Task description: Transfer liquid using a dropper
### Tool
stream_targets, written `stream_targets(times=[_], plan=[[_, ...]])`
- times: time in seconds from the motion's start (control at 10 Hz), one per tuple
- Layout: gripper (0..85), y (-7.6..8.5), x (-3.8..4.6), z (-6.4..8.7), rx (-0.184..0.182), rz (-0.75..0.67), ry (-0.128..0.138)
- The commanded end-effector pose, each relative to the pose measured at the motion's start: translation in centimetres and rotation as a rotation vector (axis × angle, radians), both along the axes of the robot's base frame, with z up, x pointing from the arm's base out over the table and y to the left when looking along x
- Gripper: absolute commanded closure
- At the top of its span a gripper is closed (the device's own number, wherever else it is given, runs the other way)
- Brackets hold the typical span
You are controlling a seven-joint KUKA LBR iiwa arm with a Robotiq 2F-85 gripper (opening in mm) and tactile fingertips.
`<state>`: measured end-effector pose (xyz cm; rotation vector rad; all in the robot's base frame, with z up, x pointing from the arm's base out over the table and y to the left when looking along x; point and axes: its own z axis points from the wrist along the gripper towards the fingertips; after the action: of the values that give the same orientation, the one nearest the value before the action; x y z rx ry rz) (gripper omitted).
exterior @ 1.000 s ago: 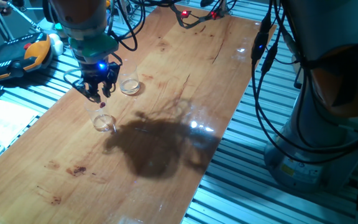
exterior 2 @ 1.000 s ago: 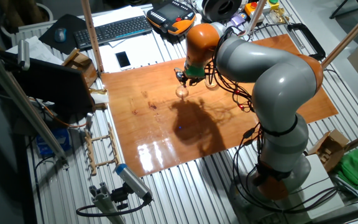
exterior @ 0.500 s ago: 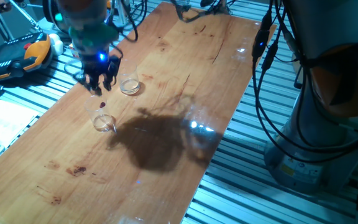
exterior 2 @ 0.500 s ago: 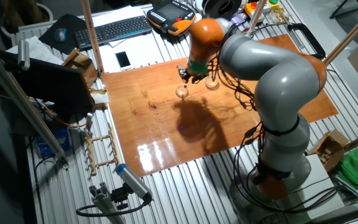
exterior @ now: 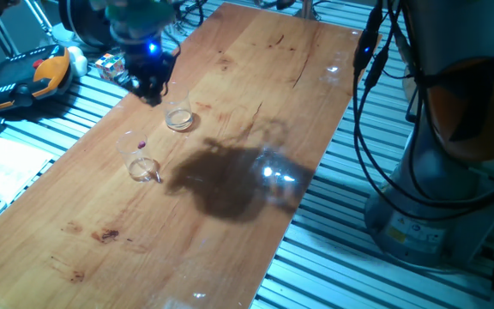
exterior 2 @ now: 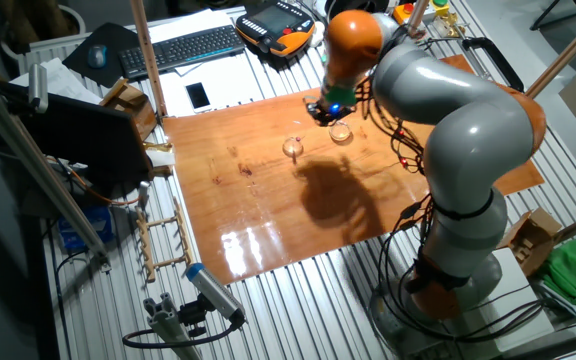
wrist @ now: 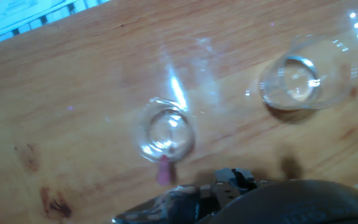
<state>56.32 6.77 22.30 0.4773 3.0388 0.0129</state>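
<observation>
Looking from one fixed view, we see the gripper raised above the far left part of the wooden table, with a blue light glowing on its body. We cannot tell how far its fingers are parted, and nothing shows between them. Just beside it on the table stands a clear cup. Nearer to us stands a second clear cup, and the dropper leans in it with its magenta end up at the rim.

From the other fixed view, we find the gripper over one cup, while the cup with the dropper stands apart to the left; the dropper can just be made out there.

In the hand view, we look down on both cups. One cup holds the dropper, whose pink end pokes past its rim. The other cup glints with the liquid. The fingers are blurred at the bottom edge.
</observation>
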Motion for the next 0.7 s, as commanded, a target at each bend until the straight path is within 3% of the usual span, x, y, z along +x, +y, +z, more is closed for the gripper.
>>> stream_targets(times=[0.0, 0.1, 0.3, 0.6], plan=[[84.0, -0.5, -0.40, 0.3, -0.006, 0.004, 0.000], [84.0, -0.9, -0.90, 0.7, -0.018, 0.008, 0.003], [84.0, -1.9, -2.02, 1.3, 0.001, 0.016, 0.020], [84.0, -2.4, -2.73, 1.5, 0.005, 0.035, 0.032]])
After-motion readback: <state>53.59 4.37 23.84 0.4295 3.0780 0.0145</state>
